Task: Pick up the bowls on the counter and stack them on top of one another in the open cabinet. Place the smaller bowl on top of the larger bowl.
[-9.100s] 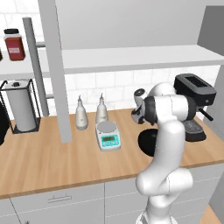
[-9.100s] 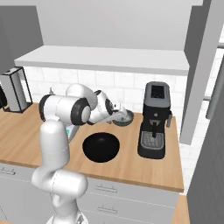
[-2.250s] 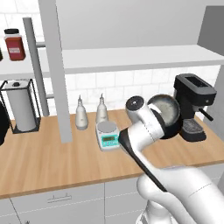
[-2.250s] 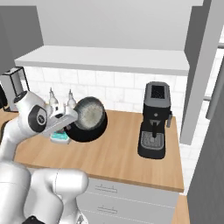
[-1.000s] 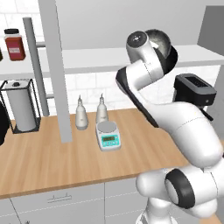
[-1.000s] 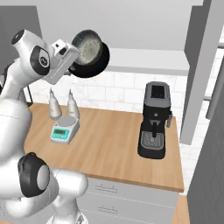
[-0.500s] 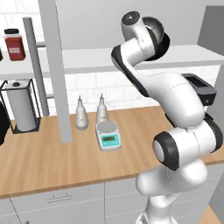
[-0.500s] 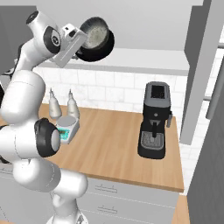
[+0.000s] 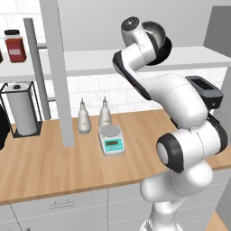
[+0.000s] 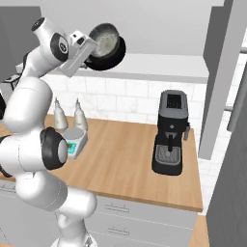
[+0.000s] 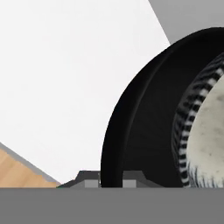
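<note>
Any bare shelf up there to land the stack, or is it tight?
The white shelf board runs bare from the black bowl to the grey upright panel. On the far side stands the red jar.

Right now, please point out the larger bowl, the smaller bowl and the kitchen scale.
larger bowl (image 10: 117,52): right base view, its black outer rim.
smaller bowl (image 10: 104,39): right base view, its grey speckled inside.
kitchen scale (image 9: 110,131): left base view, its round white top.

The black bowl (image 10: 115,50) is looking glossy, the smaller bowl (image 10: 104,40) speckled matt grey inside; the counter (image 9: 54,162) is showing light wood grain.
</note>
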Robot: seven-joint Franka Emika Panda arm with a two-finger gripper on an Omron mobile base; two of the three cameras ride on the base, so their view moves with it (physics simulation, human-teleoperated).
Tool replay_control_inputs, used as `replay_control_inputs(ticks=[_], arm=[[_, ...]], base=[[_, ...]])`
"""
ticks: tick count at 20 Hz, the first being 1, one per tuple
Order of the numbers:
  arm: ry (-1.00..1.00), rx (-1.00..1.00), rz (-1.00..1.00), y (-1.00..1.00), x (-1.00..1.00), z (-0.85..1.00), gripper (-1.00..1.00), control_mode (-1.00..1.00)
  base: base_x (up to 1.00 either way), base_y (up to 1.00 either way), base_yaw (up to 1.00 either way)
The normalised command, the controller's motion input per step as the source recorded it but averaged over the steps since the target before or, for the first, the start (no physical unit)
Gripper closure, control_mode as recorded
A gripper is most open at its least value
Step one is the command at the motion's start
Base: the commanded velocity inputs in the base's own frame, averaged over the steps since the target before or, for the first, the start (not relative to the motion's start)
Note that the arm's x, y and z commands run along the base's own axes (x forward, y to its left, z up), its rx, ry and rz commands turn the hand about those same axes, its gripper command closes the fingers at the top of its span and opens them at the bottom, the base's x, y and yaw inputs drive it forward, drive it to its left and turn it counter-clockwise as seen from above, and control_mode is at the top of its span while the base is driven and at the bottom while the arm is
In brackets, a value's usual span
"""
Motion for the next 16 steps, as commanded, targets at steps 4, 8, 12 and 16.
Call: replay_control_inputs(ticks=[4,8,12,16], arm=[[-0.02,0.0,0.0,-0.06,0.57,-0.02,-1.0,-1.0],[-0.01,0.0,0.0,-0.08,0.66,-0.04,-1.0,-1.0],[-0.03,0.0,0.0,-0.01,-0.35,-0.01,-1.0,-1.0],[-0.34,0.0,0.0,0.06,-1.0,-0.16,-1.0,-1.0]], base=[[0.0,0.0,0.0],[0.0,0.0,0.0],[0.0,0.0,0.0],[0.0,0.0,0.0]])
